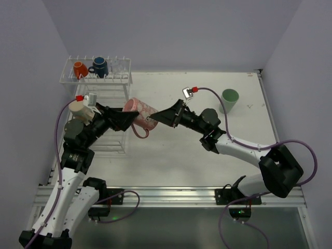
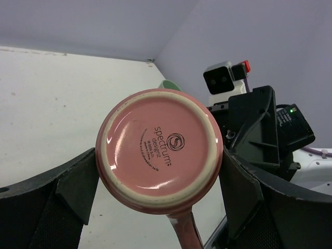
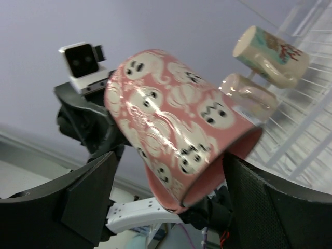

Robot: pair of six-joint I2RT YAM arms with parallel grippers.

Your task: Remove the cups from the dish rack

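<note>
Left gripper (image 2: 160,167): pinching the pink mug (image 1: 141,110) across its base end, one finger on either side wall, so the printed foot ring faces its wrist camera.
Right gripper (image 3: 170,174): spread to either side of the same mug at the mouth end, a gap showing on at least one side. You have no second grip yet.
Pink mug: aloft between the two arms, lying on its side just off the dish rack (image 1: 68,79), its handle (image 2: 187,233) hanging down.
How it will handle: glazed ceramic by its look, so judge it stiff, fairly heavy for these fingers, slick on the curve, and liable to chip or break if dropped on the bench (image 1: 181,155).
Where to take hold: squarely across the round body, well in from the red-lined lip. Keep clear of the handle. The first grip looks best kept until the second is firm.
Cups left on the rack: orange mug (image 1: 79,69) and dark blue mug (image 1: 99,66) on the upper shelf at the bench's far left corner. A cream mug (image 3: 270,49) and another pale mug (image 3: 249,96) lie on the wires.
Cup already out: green mug (image 1: 229,99), standing toward the bench's far right corner.
Surface: white, matt and lightly scuffed, with a metal rail along the near edge where the arm bases sit.
Room: plain pale lilac walls close the bench in at the back and on both sides.
</note>
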